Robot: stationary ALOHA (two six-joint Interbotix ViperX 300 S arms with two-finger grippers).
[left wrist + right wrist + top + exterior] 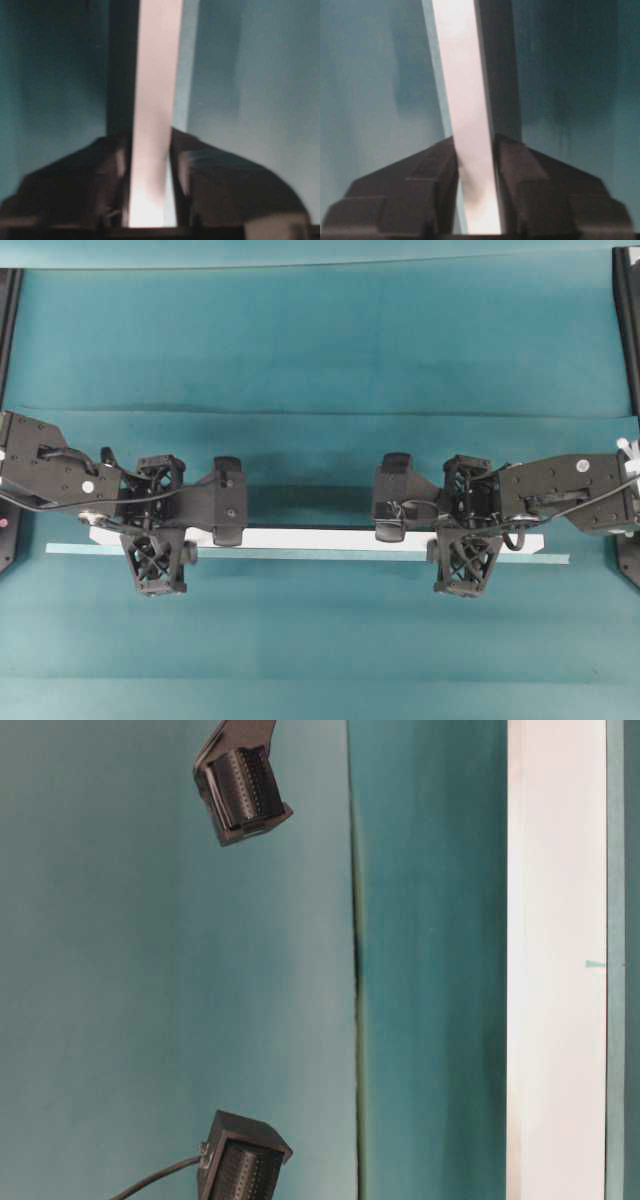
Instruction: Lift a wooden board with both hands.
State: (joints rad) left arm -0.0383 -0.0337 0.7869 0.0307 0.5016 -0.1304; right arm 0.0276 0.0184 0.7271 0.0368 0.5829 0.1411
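Between the fingers of the left gripper (148, 172) ran the wooden board (156, 100), a long white plank stretching straight ahead from the jaws in the left wrist view. Both dark fingers (107, 175) pressed against its two long edges, so the jaws stood narrowed and clamped on the plank with no gap visible on either side. A pale tape line (192, 60) lay just beside the board on its right edge in that view.

The right gripper (475, 185) showed the same grasp in its own wrist view: the board (462, 100) passed between its fingers (520, 185), which closed in against both edges and held it.

Seen from overhead, the board (310, 538) spanned the space between the two arms, its ends showing past the grippers. The left gripper (160, 515) straddled it near one end and the right gripper (467, 525) near the other, each with one finger on either side of the plank. The tape line (300, 554) ran alongside the board, on the near side of both grippers, over the teal cloth (320, 350). Whether the board touched the cloth could not be told.
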